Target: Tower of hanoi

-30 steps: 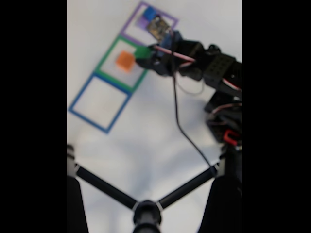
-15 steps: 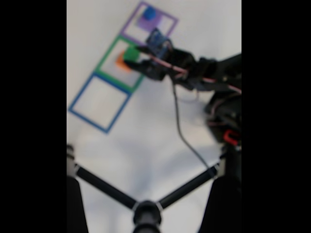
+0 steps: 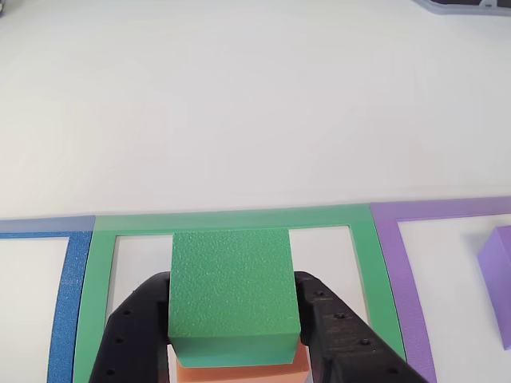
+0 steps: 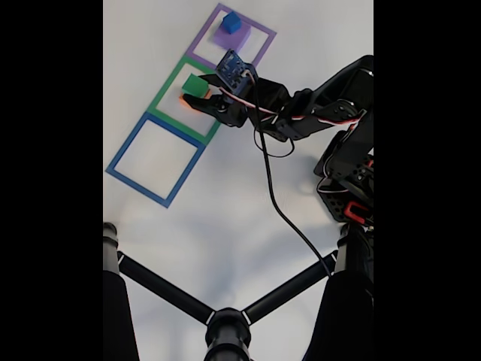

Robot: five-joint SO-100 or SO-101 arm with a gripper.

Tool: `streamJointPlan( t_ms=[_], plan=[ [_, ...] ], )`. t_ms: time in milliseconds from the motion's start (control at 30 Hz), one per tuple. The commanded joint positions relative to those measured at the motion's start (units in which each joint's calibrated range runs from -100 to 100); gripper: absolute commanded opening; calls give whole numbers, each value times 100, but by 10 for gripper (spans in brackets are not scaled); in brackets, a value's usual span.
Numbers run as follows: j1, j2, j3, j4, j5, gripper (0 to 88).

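In the other view a green block (image 3: pixel 231 291) is held just above an orange block (image 3: pixel 239 373), inside the green frame (image 3: pixel 231 217). My gripper (image 3: pixel 235 281) is shut on the green block, with a black finger (image 3: pixel 136 331) pressed against each side. In the fixed view the green block (image 4: pixel 195 85) covers most of the orange block (image 4: pixel 184 98), and the gripper (image 4: pixel 198 92) reaches it from the right. A small blue cube (image 4: pixel 231 22) rests on the flat purple block (image 4: pixel 224 37), whose corner (image 3: pixel 499 279) shows at the right edge of the other view.
Three square frames lie in a diagonal row: purple frame (image 4: pixel 257 47), green frame (image 4: pixel 161 96), blue frame (image 4: pixel 154 159). The blue frame holds nothing. The arm and its cable (image 4: pixel 274 195) stretch to the right. Black tripod legs (image 4: pixel 165 293) cross the bottom of the fixed view.
The arm swung left with the green block, from the right edge of the green frame to just above the orange block, and lowered over it.
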Motion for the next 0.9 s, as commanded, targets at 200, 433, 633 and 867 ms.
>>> streamJointPlan(
  t_ms=[200,433,633,867],
  plan=[
    [17,403,-224,-568,0,63],
    [70,523,-251,-649,0,99],
    [139,643,-333,-681,0,182],
    [200,635,-396,-705,0,228]
  ],
)
